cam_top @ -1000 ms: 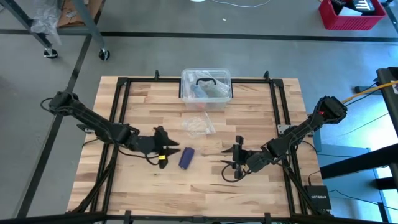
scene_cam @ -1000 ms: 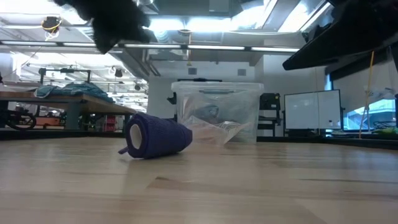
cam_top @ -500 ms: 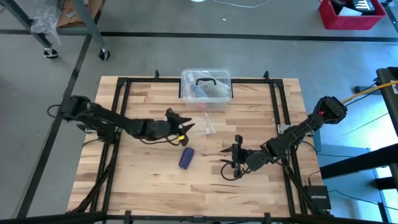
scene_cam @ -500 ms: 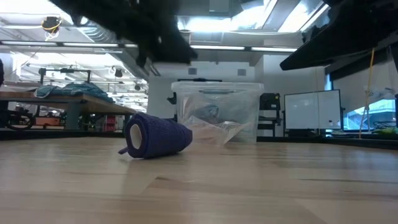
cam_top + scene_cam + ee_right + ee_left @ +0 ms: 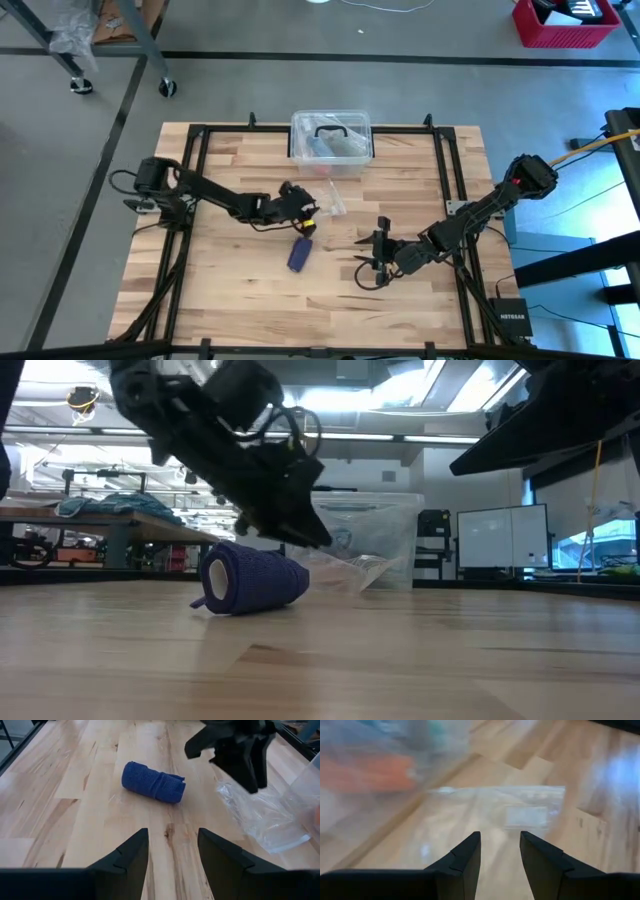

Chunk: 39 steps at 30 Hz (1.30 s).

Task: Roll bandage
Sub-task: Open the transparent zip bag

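One roll: the bandage (image 5: pixel 299 254) is lying fully wound on the desk (image 5: pixel 230 290).
Left pincer (image 5: pixel 308 222): released, hovering beside the plastic wrapper (image 5: pixel 322 201).
Right pincer (image 5: pixel 368 258): released, waiting nearby.
Next: likely bagging the roll.

I get the whole table (image 5: pixel 220 290) from overhead; the low view looks level across it — both catch the bandage (image 5: pixel 299 254), as does my right wrist view.

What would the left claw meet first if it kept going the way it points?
Most likely the clear plastic wrapper, lying straight ahead of the open left claw on the table; how far off is unclear.
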{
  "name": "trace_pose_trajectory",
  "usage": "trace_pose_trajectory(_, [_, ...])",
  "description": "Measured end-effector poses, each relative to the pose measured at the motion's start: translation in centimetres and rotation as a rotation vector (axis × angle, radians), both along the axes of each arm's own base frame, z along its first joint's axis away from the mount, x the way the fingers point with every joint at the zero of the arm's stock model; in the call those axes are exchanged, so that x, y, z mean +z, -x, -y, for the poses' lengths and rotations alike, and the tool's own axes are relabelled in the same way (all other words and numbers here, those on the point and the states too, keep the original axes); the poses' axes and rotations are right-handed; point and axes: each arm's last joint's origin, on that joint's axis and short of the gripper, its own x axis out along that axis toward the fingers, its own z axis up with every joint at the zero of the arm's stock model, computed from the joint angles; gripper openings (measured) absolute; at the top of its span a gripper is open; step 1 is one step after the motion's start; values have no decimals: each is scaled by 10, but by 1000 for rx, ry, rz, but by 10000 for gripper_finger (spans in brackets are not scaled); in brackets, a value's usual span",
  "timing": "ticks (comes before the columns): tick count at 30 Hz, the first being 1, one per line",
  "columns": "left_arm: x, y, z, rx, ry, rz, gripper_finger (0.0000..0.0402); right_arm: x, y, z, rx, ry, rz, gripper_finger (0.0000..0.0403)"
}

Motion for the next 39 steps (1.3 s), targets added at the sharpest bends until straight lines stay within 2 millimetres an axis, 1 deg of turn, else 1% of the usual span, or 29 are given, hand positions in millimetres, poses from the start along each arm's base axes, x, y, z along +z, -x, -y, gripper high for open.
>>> trace_pose_trajectory(4, [-1,-10,2,-59,12,-67,129,0,0,0,3,-1,-2,175])
trace_pose_trajectory(7, [1,-13,4,-109,51,-46,129,-1,0,-1,43,-21,-22,175])
trace_pose_trajectory(11, [3,-15,7,-167,60,-32,129,-2,1,-1,49,3,-32,175])
trace_pose_trajectory(15, [1,-14,7,-154,33,-59,129,-3,1,-1,55,12,-41,175])
trace_pose_trajectory(18, [-3,-10,5,-97,38,-96,129,-1,-1,1,40,11,-21,175])
trace_pose_trajectory(21, [-8,-11,5,-97,28,-121,129,0,-2,2,35,-3,-8,175])
trace_pose_trajectory(26, [-28,-13,7,-131,13,-188,129,0,-2,2,34,0,-7,175])
trace_pose_trajectory(29, [-33,-22,8,-197,7,-207,129,0,-2,2,45,21,-9,175])
trace_pose_trajectory(34, [-35,-47,15,-332,6,-202,129,0,-1,4,14,100,-12,175])
trace_pose_trajectory(39, [-35,-72,36,-490,-52,-225,129,-5,2,8,-29,173,-61,175])
